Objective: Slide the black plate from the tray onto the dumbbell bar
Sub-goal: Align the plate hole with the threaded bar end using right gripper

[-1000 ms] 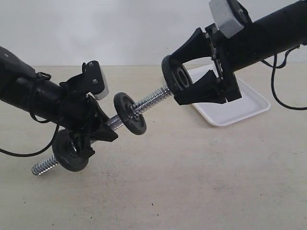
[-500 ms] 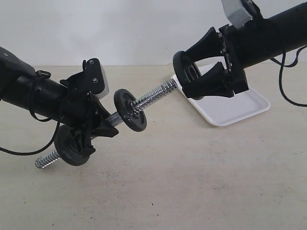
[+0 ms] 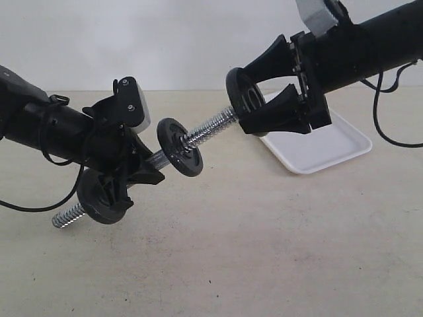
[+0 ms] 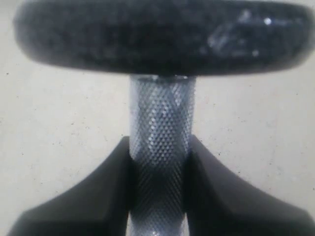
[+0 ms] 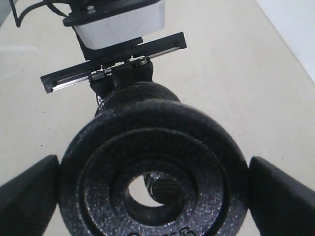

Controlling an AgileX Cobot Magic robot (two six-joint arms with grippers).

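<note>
Exterior view: right gripper [image 3: 251, 99] grips black plate [image 3: 234, 92], left gripper [image 3: 147, 164] clamps dumbbell bar [image 3: 211, 127]; off-centre hole could jam on thread.

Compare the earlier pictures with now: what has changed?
The right gripper, holding the black plate, backed off the tip of the dumbbell bar, then returned to it. The bar's low end rose slightly. Unchanged: left gripper clamped on the bar, two plates already on it, tray.

A bare threaded stretch of the dumbbell bar [image 3: 211, 127] is left between the black plate [image 3: 239, 99] at its tip and a mounted disc [image 3: 180, 146], by which passage is blocked; the desk [image 3: 264, 251] below is left open.
</note>
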